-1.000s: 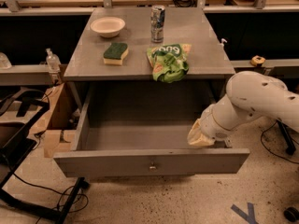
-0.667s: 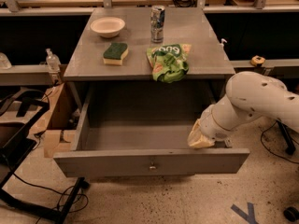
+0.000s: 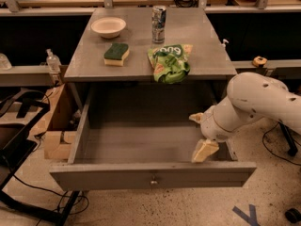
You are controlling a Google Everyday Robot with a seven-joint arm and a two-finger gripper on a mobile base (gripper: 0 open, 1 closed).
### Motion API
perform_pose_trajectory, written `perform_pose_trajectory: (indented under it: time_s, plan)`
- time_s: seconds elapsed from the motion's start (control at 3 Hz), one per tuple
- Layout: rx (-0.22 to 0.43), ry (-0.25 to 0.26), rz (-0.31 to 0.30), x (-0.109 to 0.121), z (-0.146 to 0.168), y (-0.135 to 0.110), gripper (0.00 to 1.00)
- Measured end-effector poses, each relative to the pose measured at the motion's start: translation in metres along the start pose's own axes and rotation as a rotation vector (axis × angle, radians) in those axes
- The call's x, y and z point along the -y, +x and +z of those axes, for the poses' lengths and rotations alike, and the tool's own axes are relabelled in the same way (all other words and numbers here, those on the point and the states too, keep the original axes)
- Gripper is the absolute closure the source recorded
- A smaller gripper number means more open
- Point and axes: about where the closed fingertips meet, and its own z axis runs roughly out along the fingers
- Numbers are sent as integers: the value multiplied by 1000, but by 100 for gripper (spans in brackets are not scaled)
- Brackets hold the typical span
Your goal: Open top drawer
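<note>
The top drawer [image 3: 153, 175] is pulled far out from under the grey table. Its wide grey front faces me with a small round metal knob [image 3: 153, 182] at centre. The deep grey box shows nothing inside. My gripper [image 3: 201, 134] hangs over the drawer's right side, inside the box near the right wall. Its two tan fingers [image 3: 204, 150] stand apart with nothing between them. The white arm [image 3: 256, 102] reaches in from the right.
On the table top [image 3: 84, 60] are a white bowl [image 3: 108, 26], a green and yellow sponge [image 3: 116, 53], a drink can [image 3: 159, 17] and a green chip bag [image 3: 170, 62]. A cardboard box [image 3: 56, 126] and cables lie on the floor at left.
</note>
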Motion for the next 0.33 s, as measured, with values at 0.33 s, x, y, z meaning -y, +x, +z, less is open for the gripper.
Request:
perform_pose_trajectory:
  time_s: [0.33]
  plan:
    - [0,0,0,0,0,0,0]
